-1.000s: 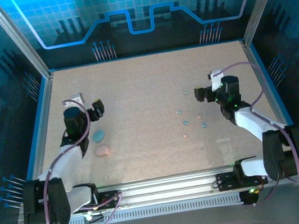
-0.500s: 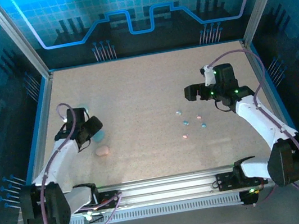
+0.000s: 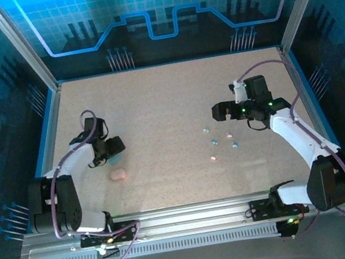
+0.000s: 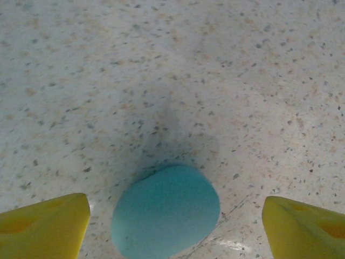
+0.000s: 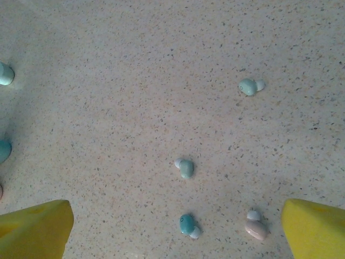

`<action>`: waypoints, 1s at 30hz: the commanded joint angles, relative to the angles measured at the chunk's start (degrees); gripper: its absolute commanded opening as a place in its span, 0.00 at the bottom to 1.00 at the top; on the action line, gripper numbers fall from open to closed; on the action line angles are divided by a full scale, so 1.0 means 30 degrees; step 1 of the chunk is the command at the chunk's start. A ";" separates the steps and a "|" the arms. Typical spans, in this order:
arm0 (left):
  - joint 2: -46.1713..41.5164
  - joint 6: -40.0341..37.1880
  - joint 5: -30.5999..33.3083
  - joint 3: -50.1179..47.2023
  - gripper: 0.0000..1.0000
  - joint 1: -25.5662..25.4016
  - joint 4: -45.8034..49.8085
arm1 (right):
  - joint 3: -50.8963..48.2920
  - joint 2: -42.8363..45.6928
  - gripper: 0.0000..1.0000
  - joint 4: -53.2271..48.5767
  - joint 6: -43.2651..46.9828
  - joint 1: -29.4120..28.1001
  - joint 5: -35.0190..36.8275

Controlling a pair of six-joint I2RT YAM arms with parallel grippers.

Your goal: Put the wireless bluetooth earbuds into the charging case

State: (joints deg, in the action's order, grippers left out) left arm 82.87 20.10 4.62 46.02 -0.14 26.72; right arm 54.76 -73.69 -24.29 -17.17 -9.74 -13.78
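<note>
Overhead, table (image 3: pixel 166 91): speckled beige, with one arm reaching over each side.
teal case (image 4: pixel 166 211): an oval pebble that lay flat on the table at the left, directly between the left fingers.
pink case (image 3: pixel 118 175): lay on the table a little nearer the arm bases than the teal case, apart from it and untouched.
left gripper (image 3: pixel 113 150): released and spread wide, gripping nothing, low over the teal case.
left fingers (image 4: pixel 46 226): yellow, one on either side of the teal case, with bare table in both gaps.
right gripper (image 3: pixel 218 111): released and spread wide, empty, above the table just beyond the earbuds.
right fingers (image 5: pixel 35 229): yellow, touching nothing.
earbuds (image 3: pixel 214 142): scattered loose on the table right of centre, well apart from both cases.
pale teal earbud (image 5: pixel 185 168): lay roughly midway between the right fingers.
deeper teal earbud (image 5: pixel 188 224): lay nearer the right fingers.
pink earbud (image 5: pixel 254 228): lay close beside the right-hand finger, not touching it.
</note>
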 commanded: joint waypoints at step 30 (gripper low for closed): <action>0.3172 -0.1744 0.0758 0.2464 0.66 -0.1551 0.3108 | 0.0325 -0.1101 1.00 -0.1226 -0.0063 -0.0248 -0.0720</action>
State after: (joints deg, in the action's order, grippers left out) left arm 91.35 15.00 5.37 51.44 -4.08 32.62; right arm 54.76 -76.53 -26.59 -17.17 -9.76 -15.46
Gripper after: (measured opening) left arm 0.661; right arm 0.999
